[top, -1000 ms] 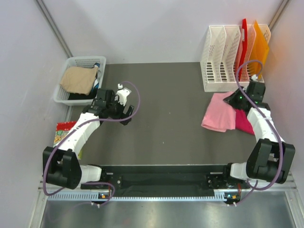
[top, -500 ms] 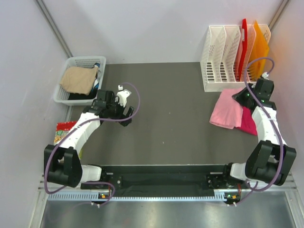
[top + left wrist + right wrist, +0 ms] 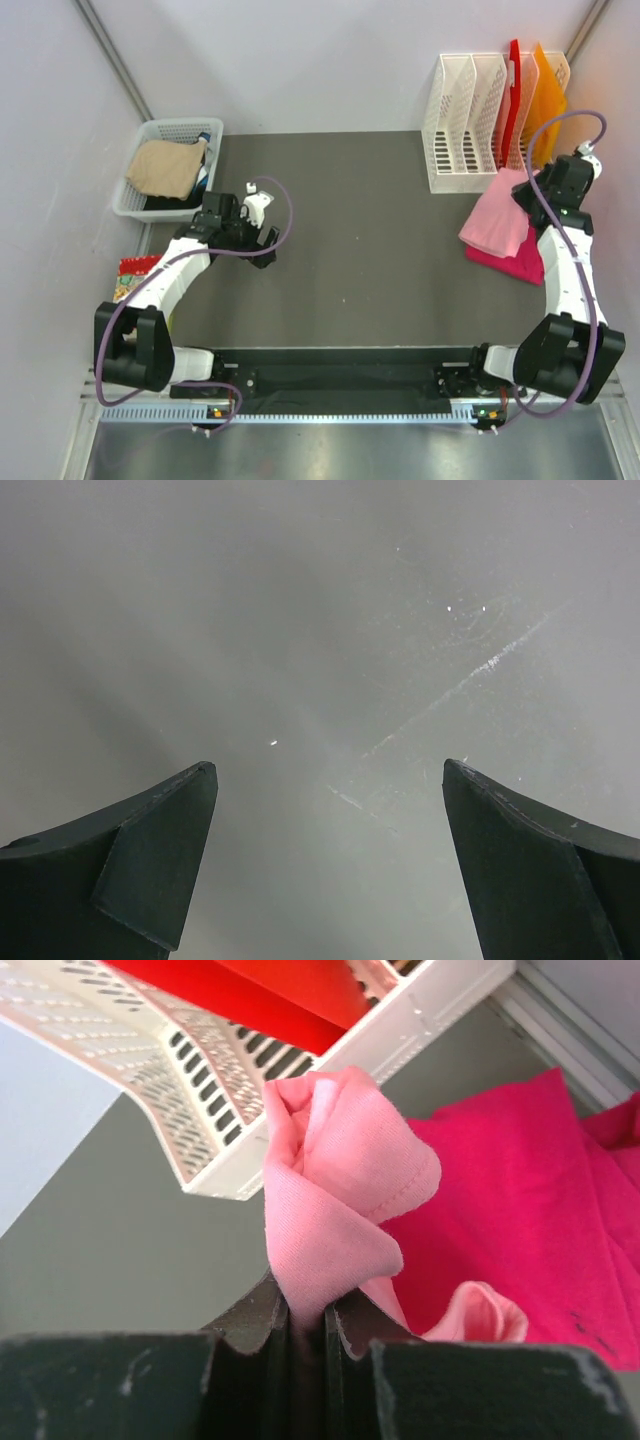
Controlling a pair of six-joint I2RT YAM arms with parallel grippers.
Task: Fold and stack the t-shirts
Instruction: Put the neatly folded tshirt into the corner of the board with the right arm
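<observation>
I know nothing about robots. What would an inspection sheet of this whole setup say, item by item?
Surface: dark grey mat, faintly scratched under the left hand.
Job's things: pink shirt bunched, hanging from the right hand; magenta shirt lying partly beneath it.
Clutter: basket holding tan cloth; white file rack with red folder and orange folder; patterned piece left of the mat.
Hands: left hand open, holding nothing; right hand shut on the pink shirt.
Cables: purple cable looping off each arm, no snag seen.
Surroundings: pale walls.
</observation>
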